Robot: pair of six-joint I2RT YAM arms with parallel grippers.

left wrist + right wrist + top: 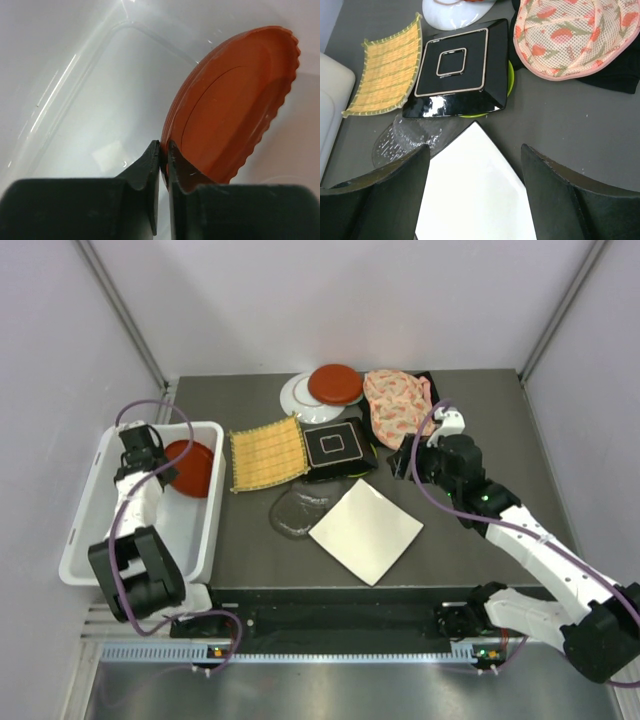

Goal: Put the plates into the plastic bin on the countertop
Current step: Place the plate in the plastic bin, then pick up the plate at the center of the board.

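Surface: a flat dark grey matte counter (480,540), enclosed by pale walls (350,300) on three sides. The white plastic bin (190,530) sits at the counter's left edge.

Left side: the left fingers (152,160) are inside the bin, closed to a hairline gap on the scalloped rim of a red plate (235,105). The plate stands tilted, its face rising up and away from the fingertips, towards the bin's right wall. No other plate shows in the bin.

Right side: the right fingers (410,175) stand wide apart and hold nothing. In the wrist view the far corner of the white square plate (470,200) lies between them. The frames do not show whether they touch it.

Remaining on the counter:
- A black square plate (457,70) with a white outline rests on a lime plate (509,82).
- A clear glass plate (400,140) is partly under the white square plate.
- A yellow woven plate (385,70) lies near the bin.
- At the back, a second red plate (335,384) overlaps a white round plate (300,395).
- Pink floral fabric (570,35) lies on a black cloth (620,75).
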